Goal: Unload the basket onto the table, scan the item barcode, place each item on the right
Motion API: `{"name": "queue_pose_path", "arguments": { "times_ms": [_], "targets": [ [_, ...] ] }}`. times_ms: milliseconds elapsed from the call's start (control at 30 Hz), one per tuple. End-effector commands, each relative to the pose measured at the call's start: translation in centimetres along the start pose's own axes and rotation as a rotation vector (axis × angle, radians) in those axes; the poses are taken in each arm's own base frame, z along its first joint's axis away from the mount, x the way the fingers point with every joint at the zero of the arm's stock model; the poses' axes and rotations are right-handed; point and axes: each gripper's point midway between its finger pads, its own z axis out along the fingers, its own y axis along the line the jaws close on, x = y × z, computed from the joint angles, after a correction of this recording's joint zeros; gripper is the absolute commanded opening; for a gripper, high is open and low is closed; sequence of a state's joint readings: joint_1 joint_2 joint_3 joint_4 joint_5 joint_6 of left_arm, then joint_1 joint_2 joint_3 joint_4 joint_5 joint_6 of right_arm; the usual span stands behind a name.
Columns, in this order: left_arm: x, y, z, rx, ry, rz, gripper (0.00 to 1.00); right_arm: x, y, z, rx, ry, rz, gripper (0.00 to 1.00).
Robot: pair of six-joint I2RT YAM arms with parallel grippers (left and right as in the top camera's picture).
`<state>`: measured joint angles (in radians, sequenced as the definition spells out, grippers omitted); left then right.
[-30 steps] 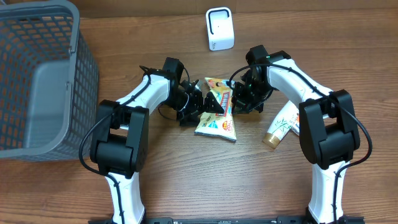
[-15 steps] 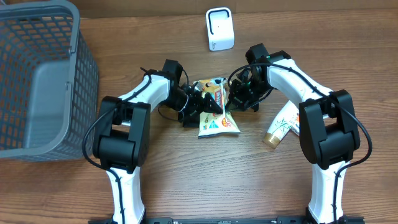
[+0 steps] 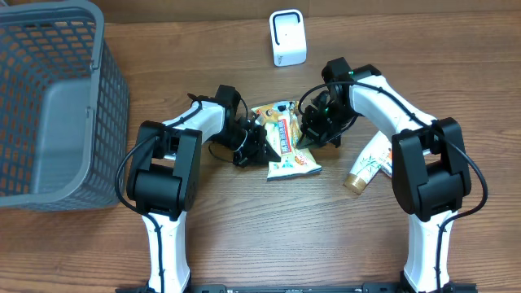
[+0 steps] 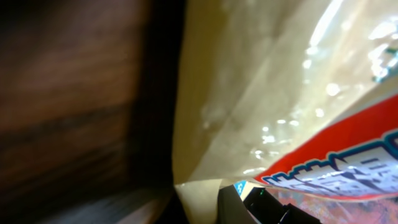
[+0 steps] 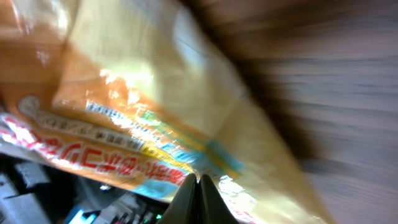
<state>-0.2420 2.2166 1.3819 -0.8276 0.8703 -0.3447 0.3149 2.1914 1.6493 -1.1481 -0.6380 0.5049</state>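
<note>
Left gripper [image 3: 262,145] and right gripper [image 3: 305,134] each clamp an edge of the snack packet [image 3: 286,140]; opposing pulls could tear the film or slip a grip.

The packet [image 3: 286,140] is a glossy, crinkled snack pouch, cream and orange, with a red band of pale lettering down its face and a white, blue-tinted near end. It sits mid-table with its long axis running front to back. It is pinched at both side edges, its printed face up, its far end puckered and its near end splayed toward the right. The scanner [image 3: 287,37] is a small white box with rounded corners and a dark-outlined window, standing at the far side of the table, straight behind the packet and well apart from it.
</note>
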Motion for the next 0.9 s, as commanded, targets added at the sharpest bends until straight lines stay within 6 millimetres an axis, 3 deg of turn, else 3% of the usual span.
{"name": "queue_pose_path", "arguments": {
  "times_ms": [0,133,267,567,667,867],
  "targets": [
    [-0.9,1.3,-1.2,-0.1,-0.045,0.018,0.04,-2.5,-1.3,-3.2,0.161,-0.159,-0.006,0.04],
    [-1.7,0.6,-5.0,-0.219,-0.15,0.049,0.04,-3.5,-2.4,-7.2,0.322,-0.27,0.003,0.04],
    [-1.8,-0.7,-10.1,-0.386,-0.296,0.085,0.04,-3.9,-1.4,-10.4,0.382,-0.345,-0.055,0.04],
    [0.7,-3.4,-22.7,-0.733,-0.644,0.102,0.04,-4.2,-0.4,-11.3,0.365,-0.374,-0.091,0.04],
    [1.5,-4.3,-24.1,-0.761,-0.69,0.119,0.04,-4.4,-0.3,-11.3,0.361,-0.38,-0.093,0.04],
    [1.8,-5.3,-22.8,-0.801,-0.684,0.161,0.04,-4.4,-0.1,-11.3,0.35,-0.379,-0.094,0.04]
  ]
}}
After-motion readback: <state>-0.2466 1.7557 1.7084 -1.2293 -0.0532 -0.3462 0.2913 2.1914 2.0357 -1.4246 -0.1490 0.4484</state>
